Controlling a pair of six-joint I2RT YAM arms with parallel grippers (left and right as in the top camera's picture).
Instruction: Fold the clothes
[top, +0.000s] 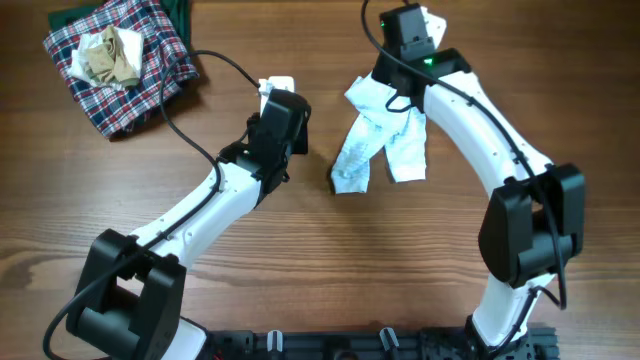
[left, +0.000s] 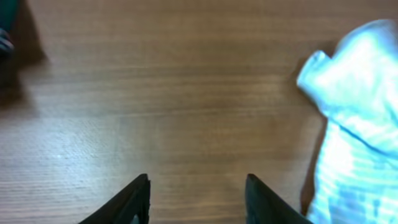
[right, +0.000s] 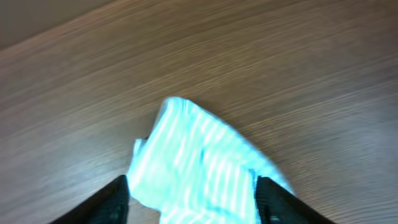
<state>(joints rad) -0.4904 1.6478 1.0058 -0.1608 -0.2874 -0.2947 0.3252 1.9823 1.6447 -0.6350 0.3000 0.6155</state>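
A light blue striped garment (top: 385, 140) lies crumpled on the wooden table right of centre, two flaps spread toward the front. My right gripper (top: 397, 78) is open above its far end. In the right wrist view the cloth (right: 186, 149) bunches between the open fingers (right: 191, 186), and I cannot tell whether they touch it. My left gripper (top: 278, 93) is open and empty over bare wood, left of the garment. In the left wrist view its fingers (left: 198, 190) frame bare table, and the garment (left: 360, 124) is at the right edge.
A pile of clothes sits at the far left corner: a red plaid shirt (top: 130, 70) with a beige cloth (top: 108, 55) on top and a green piece (top: 180, 12) behind. Bare wood (top: 330, 260) stretches in front of the garment.
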